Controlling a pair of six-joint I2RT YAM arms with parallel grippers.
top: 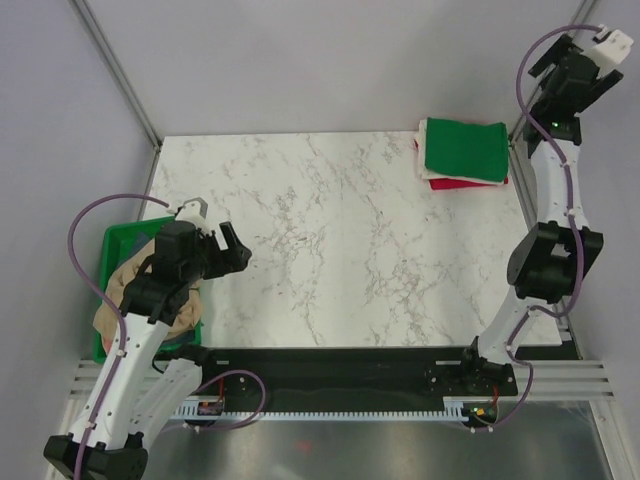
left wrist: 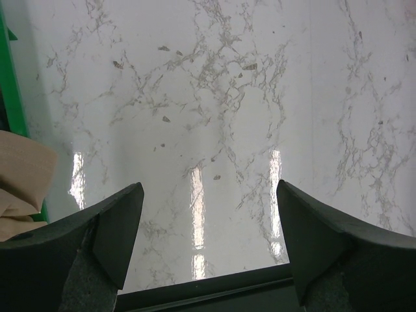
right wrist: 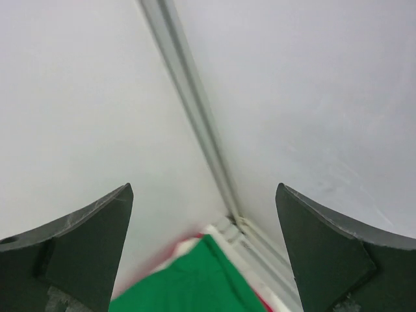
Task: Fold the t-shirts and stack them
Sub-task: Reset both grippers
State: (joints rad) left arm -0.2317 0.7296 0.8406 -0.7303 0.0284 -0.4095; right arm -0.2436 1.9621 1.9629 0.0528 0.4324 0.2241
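Observation:
A folded stack of t-shirts lies at the table's back right corner: the bright green t-shirt (top: 462,150) is on top, a cream-white edge (top: 421,150) shows at its left, and the red t-shirt (top: 455,183) peeks out below. The tan t-shirt (top: 130,290) lies crumpled in the bin at the left. My right gripper (top: 572,72) hangs open high above the stack, holding nothing; its wrist view shows the green t-shirt (right wrist: 188,283) below the open right gripper (right wrist: 205,227). My left gripper (top: 236,250) stands open over bare marble beside the bin, with the tan t-shirt (left wrist: 23,175) at the left of its wrist view, beside the left gripper (left wrist: 208,221).
A rigid green plastic bin (top: 115,235) sits at the table's left edge, and its rim (left wrist: 13,97) shows in the left wrist view. The marble table (top: 330,240) is bounded by grey walls, with a metal corner post (right wrist: 188,97) behind the stack.

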